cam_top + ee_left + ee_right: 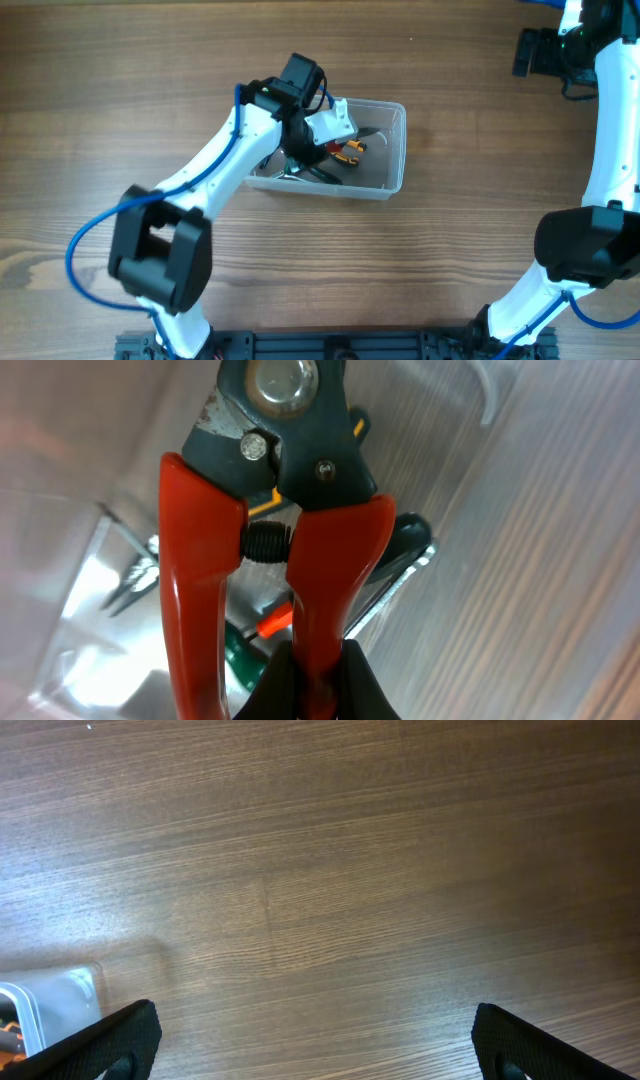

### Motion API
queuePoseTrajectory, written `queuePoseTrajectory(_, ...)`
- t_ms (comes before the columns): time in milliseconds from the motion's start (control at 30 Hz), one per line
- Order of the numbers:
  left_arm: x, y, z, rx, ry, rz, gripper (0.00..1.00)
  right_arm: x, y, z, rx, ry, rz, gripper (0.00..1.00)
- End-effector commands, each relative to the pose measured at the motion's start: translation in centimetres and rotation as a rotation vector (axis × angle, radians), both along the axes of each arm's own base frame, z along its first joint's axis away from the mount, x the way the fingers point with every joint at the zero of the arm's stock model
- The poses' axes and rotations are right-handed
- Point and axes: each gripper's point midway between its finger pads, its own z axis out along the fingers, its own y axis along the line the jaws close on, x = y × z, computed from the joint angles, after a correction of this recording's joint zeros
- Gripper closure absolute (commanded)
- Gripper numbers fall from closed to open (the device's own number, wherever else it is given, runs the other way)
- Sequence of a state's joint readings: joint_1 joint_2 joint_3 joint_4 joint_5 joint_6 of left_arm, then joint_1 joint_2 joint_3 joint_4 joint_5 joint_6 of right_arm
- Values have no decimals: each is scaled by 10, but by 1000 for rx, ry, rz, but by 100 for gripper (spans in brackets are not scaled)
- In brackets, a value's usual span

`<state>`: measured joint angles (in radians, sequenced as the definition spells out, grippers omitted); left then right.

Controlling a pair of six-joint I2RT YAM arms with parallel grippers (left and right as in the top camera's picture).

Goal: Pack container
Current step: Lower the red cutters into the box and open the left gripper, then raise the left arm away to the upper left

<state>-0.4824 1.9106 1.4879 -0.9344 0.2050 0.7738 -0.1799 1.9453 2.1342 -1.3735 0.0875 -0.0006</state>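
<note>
The container point(397, 148) is a clear plastic tub in the middle of the table, holding several hand tools, among them an orange-handled one point(350, 148). My left gripper point(303, 133) is over the tub's left part. In the left wrist view it point(318, 682) is shut on one handle of red-handled cutters point(200, 560), which hang over the tub. Below them lie silver plier tips point(135, 575) and a green-handled tool point(240, 652). My right gripper point(315, 1050) is open and empty over bare table at the far right point(530, 50). A tub corner point(60, 992) shows in the right wrist view.
The wooden table point(480, 250) surrounds the tub. The arm bases stand at the front edge point(330, 345). The left arm point(215, 170) stretches diagonally from the front left to the tub.
</note>
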Motion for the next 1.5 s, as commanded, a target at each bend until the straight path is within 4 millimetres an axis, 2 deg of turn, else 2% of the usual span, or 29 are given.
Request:
queuePoseTrajectory(0, 5, -1, -18, 20, 22, -30, 93, 0, -1, 1, -9, -2, -3, 0)
queuePoseTrajectory(100, 4, 2, -34, 51, 52, -21, 81, 0, -1, 1, -9, -2, -3, 0)
queuePoseTrajectory(167, 4, 2, -36, 53, 57, -21, 73, 0, -1, 1, -9, -2, -3, 0)
queuePoseTrajectory(267, 7, 1, -36, 47, 43, -20, 68, 0, -1, 1, -9, -2, -3, 0)
queuePoseTrajectory(367, 11, -1, -34, 37, 31, -2, 57, 0, -1, 1, -9, -2, -2, 0)
queuePoseTrajectory(433, 18, -1, -27, 22, 3, 43, 56, 0, -1, 1, -9, -2, -3, 0)
queuePoseTrajectory(533, 37, -4, 7, -39, -66, 135, 54, 0, -1, 1, -9, -2, -3, 0)
queuePoseTrajectory(600, 52, 0, 42, -95, -126, 215, 52, 0, -1, 1, -9, -2, -3, 0)
queuePoseTrajectory(633, 60, 4, 60, -120, -157, 270, 47, 0, -1, 1, -9, -2, -2, 0)
queuePoseTrajectory(667, 69, 13, 77, -140, -190, 356, 40, 0, -1, 1, -9, -2, -2, 0)
queuePoseTrajectory(767, 97, 59, 115, -159, -300, 663, 34, 0, -1, 1, -9, -2, -3, 0)
queuePoseTrajectory(833, 109, 111, 139, -172, -366, 946, 9, 0, -1, 1, -9, -2, -3, 0)
queuePoseTrajectory(867, 112, 132, 147, -188, -382, 1047, 9, 0, -1, 1, -9, -2, -3, 0)
queuePoseTrajectory(900, 114, 161, 156, -224, -388, 1174, 4, 0, -1, 1, -9, -2, -3, 0)
queuePoseTrajectory(933, 114, 174, 159, -238, -390, 1228, 0, 0, -1, 1, -9, -2, -3, 0)
queuePoseTrajectory(1033, 113, 208, 160, -230, -389, 1321, 0, 0, -1, 1, -9, -2, -3, 0)
queuePoseTrajectory(1133, 111, 219, 158, -218, -383, 1344, 0, 0, -1, 1, -9, -2, -3, 0)
queuePoseTrajectory(1467, 111, 219, 158, -217, -384, 1344, 0, 0, -1, 1, -9, -2, -3, 0)
